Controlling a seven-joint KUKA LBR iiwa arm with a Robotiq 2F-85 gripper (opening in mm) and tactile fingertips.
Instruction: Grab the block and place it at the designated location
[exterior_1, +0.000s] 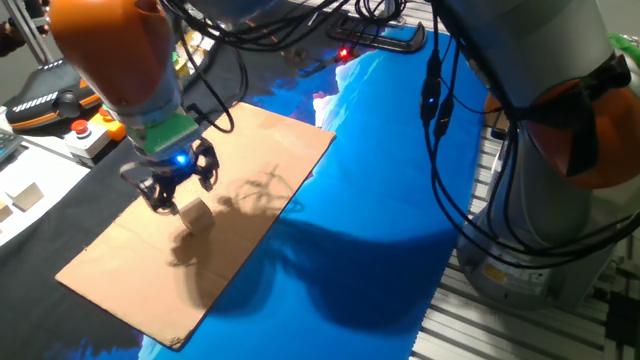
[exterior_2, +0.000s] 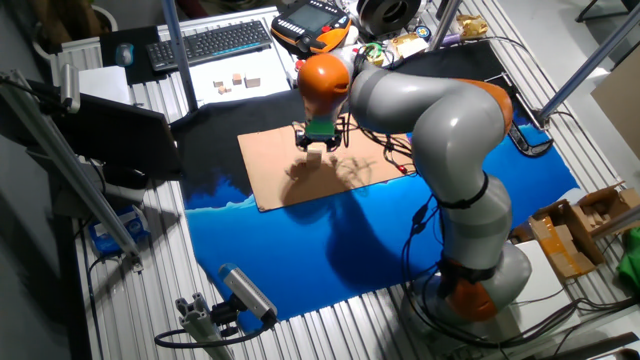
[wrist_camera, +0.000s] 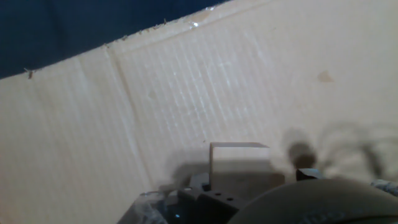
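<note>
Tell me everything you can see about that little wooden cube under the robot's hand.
The block is a small cube of pale tan wood with plain, unmarked faces. It sits flat and upright on the brown cardboard sheet, towards the sheet's middle, casting a soft shadow. The end effector is just above it, very close to its top. The hand view shows the block near the fingers; they do not grip it, but whether they touch it cannot be told. Nothing else lies against it.

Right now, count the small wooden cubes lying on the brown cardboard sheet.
1. The light tan wooden cube sits near the middle of the brown cardboard sheet, close by the gripper. The arm may hide others.
</note>
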